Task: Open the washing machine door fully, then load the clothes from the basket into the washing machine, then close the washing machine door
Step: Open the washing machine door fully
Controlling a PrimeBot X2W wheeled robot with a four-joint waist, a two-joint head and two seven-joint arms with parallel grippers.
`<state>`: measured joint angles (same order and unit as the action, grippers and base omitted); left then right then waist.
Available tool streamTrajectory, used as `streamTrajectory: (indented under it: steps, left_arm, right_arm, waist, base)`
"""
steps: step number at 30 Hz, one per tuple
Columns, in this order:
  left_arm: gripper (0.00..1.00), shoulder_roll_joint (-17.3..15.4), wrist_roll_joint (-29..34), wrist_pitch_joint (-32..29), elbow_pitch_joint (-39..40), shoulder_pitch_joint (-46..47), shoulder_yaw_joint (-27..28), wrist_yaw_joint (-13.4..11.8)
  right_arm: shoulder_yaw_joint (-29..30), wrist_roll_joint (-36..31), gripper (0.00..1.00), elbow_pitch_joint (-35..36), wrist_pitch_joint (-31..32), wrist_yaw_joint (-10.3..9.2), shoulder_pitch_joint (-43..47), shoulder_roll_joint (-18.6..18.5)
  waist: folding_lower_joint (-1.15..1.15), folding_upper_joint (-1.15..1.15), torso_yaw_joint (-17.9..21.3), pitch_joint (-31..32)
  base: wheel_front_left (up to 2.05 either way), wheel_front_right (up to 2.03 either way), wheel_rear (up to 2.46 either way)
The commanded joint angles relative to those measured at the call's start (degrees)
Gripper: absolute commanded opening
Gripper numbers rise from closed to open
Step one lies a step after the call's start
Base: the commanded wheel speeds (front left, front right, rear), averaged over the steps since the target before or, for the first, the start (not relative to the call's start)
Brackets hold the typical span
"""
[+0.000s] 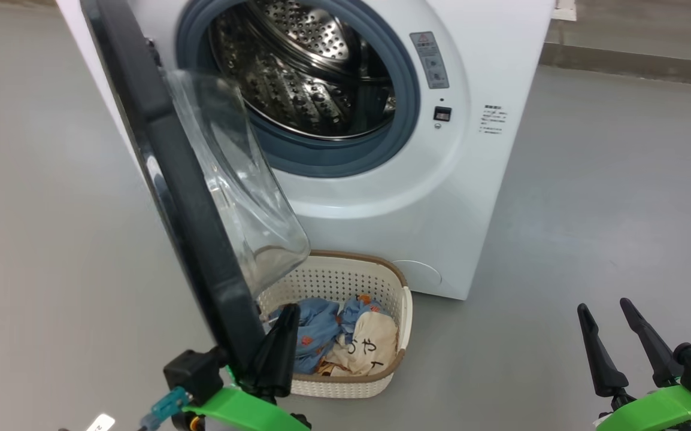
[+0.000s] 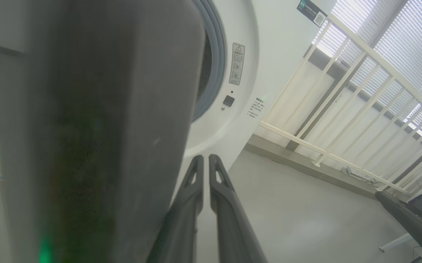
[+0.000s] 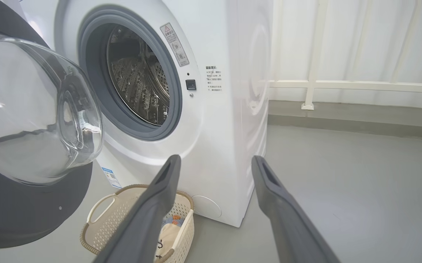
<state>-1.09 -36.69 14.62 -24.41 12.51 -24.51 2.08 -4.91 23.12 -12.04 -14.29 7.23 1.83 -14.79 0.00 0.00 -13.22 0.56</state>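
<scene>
right hand (image 3: 215, 162): two dark fingers rise from the bottom edge, spread wide, with nothing between them
washing machine (image 3: 229, 146): white front-loader standing on the grey floor (image 3: 361, 182)
opening: a grey gasket (image 3: 94, 98) rings the perforated steel drum (image 3: 138, 84)
door (image 3: 31, 109): swung open at the left, black rim, clear glass bowl bulging outward
basket (image 3: 105, 223): cream, perforated, brown-rimmed, on the floor just before the machine, below the door; one finger crosses in front of it
clothes (image 3: 169, 228): cream fabric with black marks and some blue with orange, lying in the basket
sticker (image 3: 110, 177): blue and white, low on the machine's front
railing (image 3: 342, 86): white, along the far wall
</scene>
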Motion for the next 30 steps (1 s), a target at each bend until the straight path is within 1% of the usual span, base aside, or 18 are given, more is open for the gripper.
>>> streamTrajectory:
  steps: [1,7,15,25,29,30]
  left_arm:
    - [0.0,-2.5,0.22,0.38,1.68,0.44,3.7,-1.51]
    - [0.0,-3.7,0.76,0.31,4.97,-1.63,4.23,-2.91]
    - [0.0,-5.92,0.94,-0.27,10.0,-4.26,5.64,-5.58]
    - [0.0,-9.52,0.78,-0.92,14.81,-7.22,9.57,-9.94]
    - [0.0,-10.81,0.7,-0.87,15.39,-7.57,11.4,-11.39]
    - [0.0,-10.81,0.7,-0.87,15.39,-7.57,11.4,-11.39]
  right_arm:
    - [-0.76,-0.75,1.0,1.39,-0.71,0.25,-1.11,-1.25]
    - [-0.69,-0.89,1.0,1.54,-0.71,0.25,-0.91,-1.06]
    - [-0.81,-0.85,1.0,1.5,-0.71,0.25,-1.01,-0.92]
    - [-0.63,-0.86,1.0,1.79,-0.71,0.25,-0.61,-1.03]
    - [-0.73,-0.96,1.0,1.74,-0.71,0.25,-0.63,-0.97]
    - [-0.73,-0.96,1.0,1.74,-0.71,0.25,-0.63,-0.97]
  waist:
    - [0.0,0.0,-1.0,-0.01]
    - [0.0,0.0,-2.86,-0.01]
    - [0.0,0.0,-4.44,0.25]
    - [0.0,0.0,-5.35,0.25]
    - [0.0,0.0,-5.69,0.14]
    - [0.0,0.0,-5.69,0.14]
  base:
    - [0.0,0.0,0.0]
    - [0.0,0.0,0.0]
    - [0.0,0.0,0.0]
    - [0.0,0.0,0.0]
    - [0.0,0.0,0.0]
    - [0.0,0.0,0.0]
